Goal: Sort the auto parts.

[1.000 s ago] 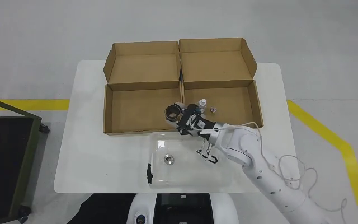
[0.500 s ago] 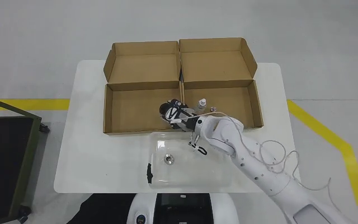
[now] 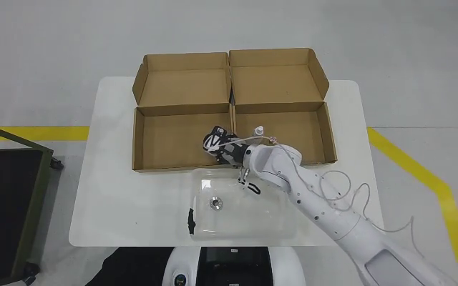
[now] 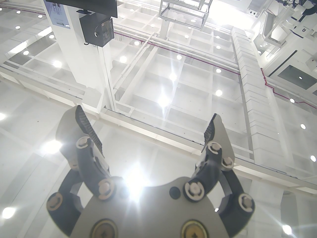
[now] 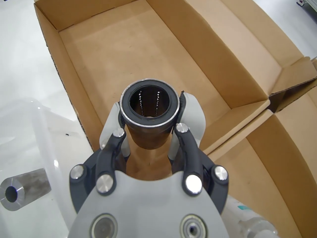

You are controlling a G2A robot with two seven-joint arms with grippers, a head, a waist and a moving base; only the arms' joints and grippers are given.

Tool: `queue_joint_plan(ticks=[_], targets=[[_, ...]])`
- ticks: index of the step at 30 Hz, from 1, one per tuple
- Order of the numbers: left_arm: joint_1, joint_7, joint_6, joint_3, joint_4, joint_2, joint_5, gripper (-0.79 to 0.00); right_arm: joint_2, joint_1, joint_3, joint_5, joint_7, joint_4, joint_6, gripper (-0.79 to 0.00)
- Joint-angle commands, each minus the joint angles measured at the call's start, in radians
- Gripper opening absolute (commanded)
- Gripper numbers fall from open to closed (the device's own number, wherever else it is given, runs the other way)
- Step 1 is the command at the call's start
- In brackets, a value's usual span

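In the top view the right arm (image 3: 315,196) has swung left over the last second, carrying the black linear bearing (image 3: 214,140) from just beside the wall shared by the two boxes to a spot inside the near right corner of the left cardboard box (image 3: 168,139). The small parts (image 3: 259,131) in the right cardboard box (image 3: 304,132) and the metal bushing (image 3: 215,203) in the clear tray (image 3: 283,223) on the counter (image 3: 114,193) have not moved. In the left wrist view the left jaws are spread wide, hold nothing and point up at the ceiling. In the right wrist view the right jaws are clamped on the bearing (image 5: 149,110), bore facing the camera, held above the box floor (image 5: 128,50). The bearing looks bound for this box, with release likely next.
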Motion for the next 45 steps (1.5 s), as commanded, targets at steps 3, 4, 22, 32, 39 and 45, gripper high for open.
queue_joint_plan(ticks=[3,4,22,32,39,45], targets=[[0.000,0.000,0.000,0.000,0.000,0.000,0.000,0.000,-0.010,0.007,-0.003,0.000,-0.002,0.025,-0.004,-0.570],[0.000,0.000,0.000,0.000,0.000,0.000,0.000,0.000,-0.012,0.009,-0.004,-0.001,-0.002,0.030,-0.004,-0.539],[0.000,0.000,0.000,0.000,0.000,0.000,0.000,0.000,-0.025,-0.013,0.036,-0.024,-0.007,0.003,-0.041,-0.012],[0.000,0.000,0.000,0.000,0.000,0.000,0.000,0.000,0.008,-0.113,0.119,-0.073,-0.004,-0.245,-0.108,0.000],[0.000,0.000,0.000,0.000,0.000,0.000,0.000,0.000,0.038,-0.231,0.158,-0.131,0.022,-0.413,-0.204,0.000],[0.000,0.000,0.000,0.000,0.000,0.000,0.000,0.000,0.058,-0.336,0.144,-0.225,0.029,-0.484,-0.261,0.000]])
